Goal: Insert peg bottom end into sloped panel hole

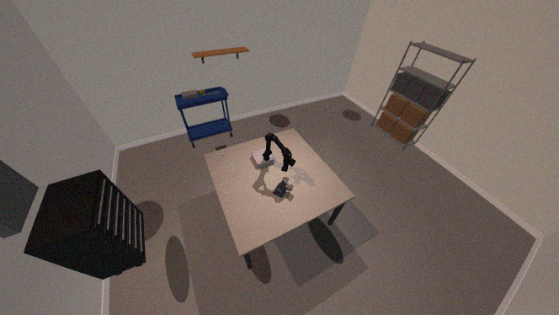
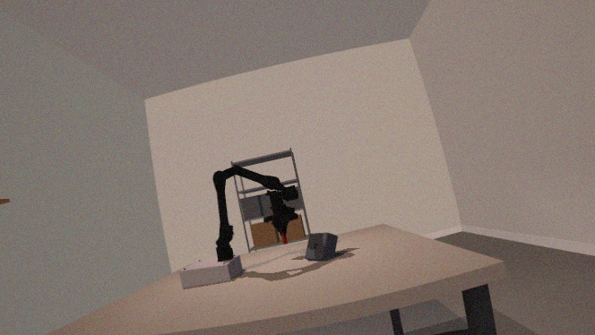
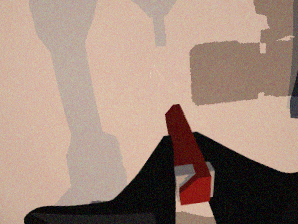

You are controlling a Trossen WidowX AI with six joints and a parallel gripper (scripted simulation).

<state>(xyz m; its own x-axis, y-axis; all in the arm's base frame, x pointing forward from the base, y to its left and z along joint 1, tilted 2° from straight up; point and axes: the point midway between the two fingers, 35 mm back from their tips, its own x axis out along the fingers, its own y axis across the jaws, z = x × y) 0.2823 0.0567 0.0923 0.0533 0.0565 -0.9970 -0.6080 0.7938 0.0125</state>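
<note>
My gripper [image 3: 180, 140] [image 2: 281, 226] [image 1: 285, 167] is shut on a red peg [image 3: 185, 152] [image 2: 283, 237] with flat sides. The peg hangs from the fingers above the table [image 2: 381, 278] [image 1: 252, 210], its lower end pointing down and away in the wrist view. The grey sloped panel [image 2: 321, 246] [image 1: 280, 188] stands on the table a little to the right of the gripper in the exterior view. Only a dark sliver of the panel [image 3: 294, 99] shows at the right edge of the wrist view. I cannot see its hole clearly in any view.
A white box sits on the table beside the arm's base. A metal shelf rack [image 1: 421, 94] [image 2: 251, 197], a blue cart [image 1: 204, 114] and a black cabinet [image 1: 84, 225] stand on the floor, well away from the table.
</note>
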